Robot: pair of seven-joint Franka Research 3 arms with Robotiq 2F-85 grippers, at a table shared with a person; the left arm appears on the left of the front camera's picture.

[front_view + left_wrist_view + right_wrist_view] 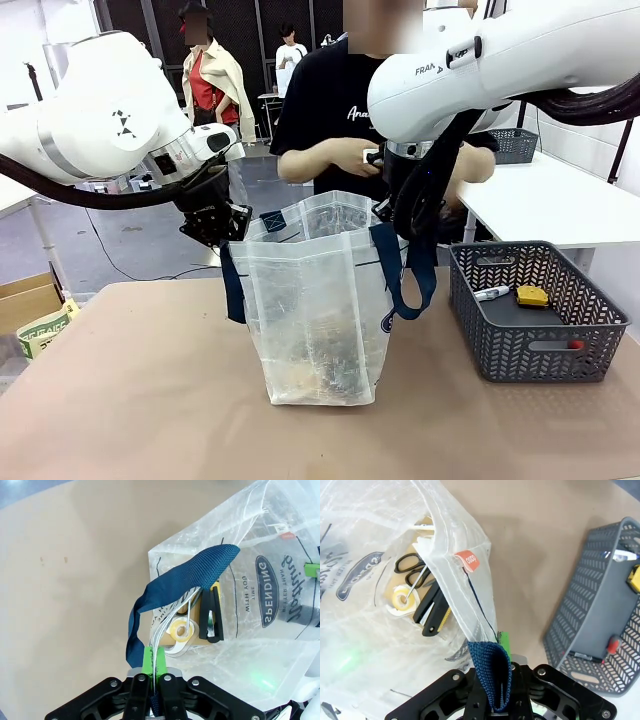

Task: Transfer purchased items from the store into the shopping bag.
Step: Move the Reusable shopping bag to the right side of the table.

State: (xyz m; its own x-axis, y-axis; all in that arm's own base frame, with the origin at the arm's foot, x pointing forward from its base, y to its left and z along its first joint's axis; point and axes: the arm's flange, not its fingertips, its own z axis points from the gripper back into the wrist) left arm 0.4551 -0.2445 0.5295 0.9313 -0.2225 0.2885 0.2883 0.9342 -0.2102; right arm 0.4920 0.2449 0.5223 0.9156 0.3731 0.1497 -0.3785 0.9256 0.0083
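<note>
The shopping bag (315,300), translucent with navy handles, stands upright in the middle of the table with its mouth held wide. My left gripper (222,232) is shut on the bag's left strap (175,575), seen close in the left wrist view (154,662). My right gripper (398,212) is shut on the right strap (490,675). Inside lie a brown pack with a tape roll (180,630), scissors (410,562) and a black-and-yellow cutter (432,612). A white pen-like tube (490,293) and a yellow piece (531,295) lie in the grey basket (535,340).
The person stands behind the bag, both hands (362,155) together at chest height around something small and dark. The basket (580,605) also holds a small red-and-grey thing (612,642) and a black marker (582,656). A cardboard box (25,300) sits off the table's left edge.
</note>
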